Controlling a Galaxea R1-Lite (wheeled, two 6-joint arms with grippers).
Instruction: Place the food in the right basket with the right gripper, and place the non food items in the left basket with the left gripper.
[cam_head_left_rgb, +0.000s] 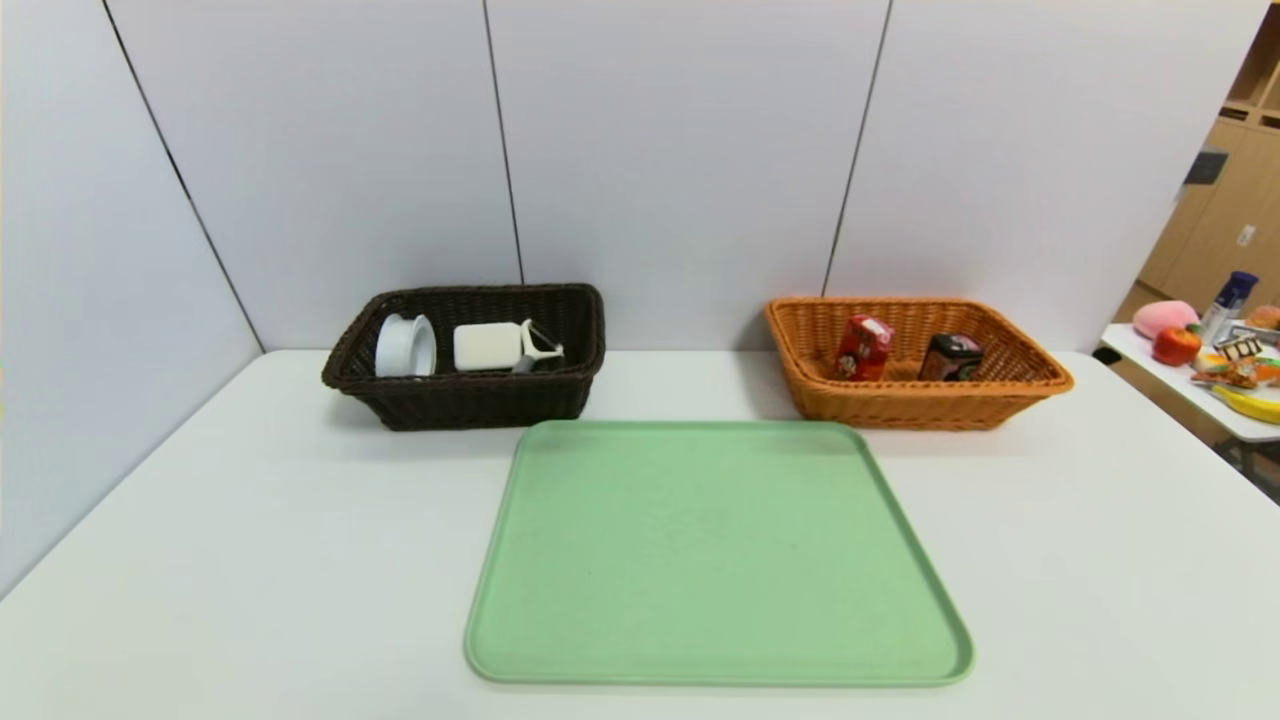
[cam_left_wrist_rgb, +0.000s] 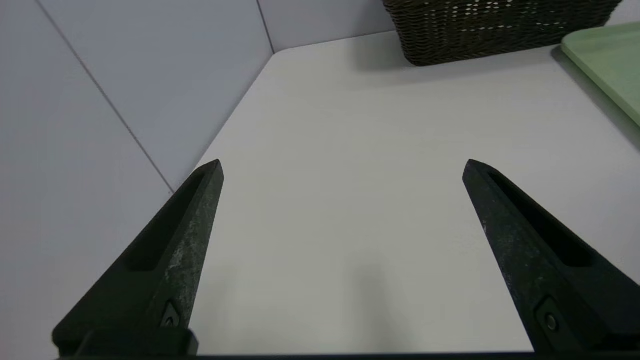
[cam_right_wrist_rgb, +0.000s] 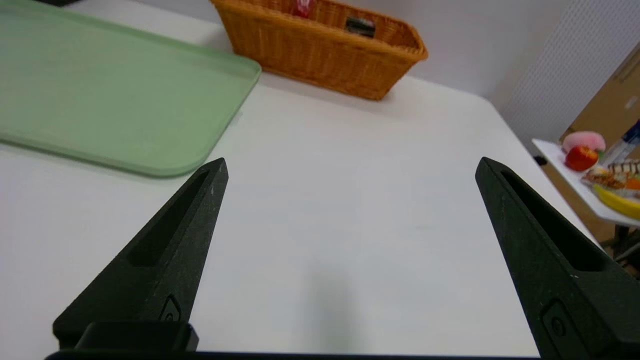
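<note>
The dark brown left basket (cam_head_left_rgb: 470, 395) stands at the back left and holds a white round case (cam_head_left_rgb: 404, 346), a white rounded block (cam_head_left_rgb: 487, 347) and a white peeler (cam_head_left_rgb: 540, 347). The orange right basket (cam_head_left_rgb: 915, 405) at the back right holds a red carton (cam_head_left_rgb: 864, 348) and a black carton (cam_head_left_rgb: 950, 357). Neither arm shows in the head view. My left gripper (cam_left_wrist_rgb: 342, 167) hangs open over bare table near the left wall, the left basket (cam_left_wrist_rgb: 495, 30) ahead. My right gripper (cam_right_wrist_rgb: 351, 167) hangs open over bare table, with the right basket (cam_right_wrist_rgb: 320, 47) ahead.
A light green tray (cam_head_left_rgb: 715, 550) with nothing on it lies in the middle of the white table (cam_head_left_rgb: 250, 560). Grey wall panels close the back and left side. A side table (cam_head_left_rgb: 1200, 385) with fruit and a bottle stands off the right edge.
</note>
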